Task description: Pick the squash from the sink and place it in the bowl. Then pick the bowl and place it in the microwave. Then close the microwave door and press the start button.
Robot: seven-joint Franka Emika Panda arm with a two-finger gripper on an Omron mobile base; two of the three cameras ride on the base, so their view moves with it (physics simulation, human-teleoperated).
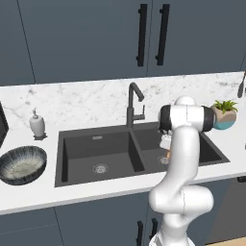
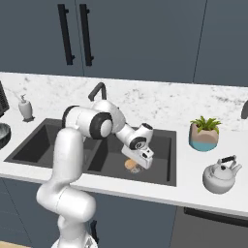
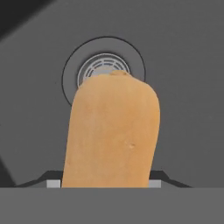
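**Gripper down in the right basin, on the squash**

The arm rises from the base, folds at its elbow over the front of the counter (image 2: 160,191) and dips its wrist down into the right basin of the sink (image 1: 72,158). In the right base view the gripper (image 2: 134,167) points down, right at the squash (image 2: 130,165), which shows as a small orange lump low in that basin. From the hand view the squash (image 3: 111,135) is huge and close: smooth, matte orange, a rounded end toward the drain (image 3: 103,65) and its body running down between the finger tips, whose grey pads just peek out on either side. The gripper is partly closed with the squash between the fingers (actual squeeze on it I cannot tell). No writing or labels to read anywhere. The bowl (image 1: 22,165) waits on the counter left of the sink, well apart.
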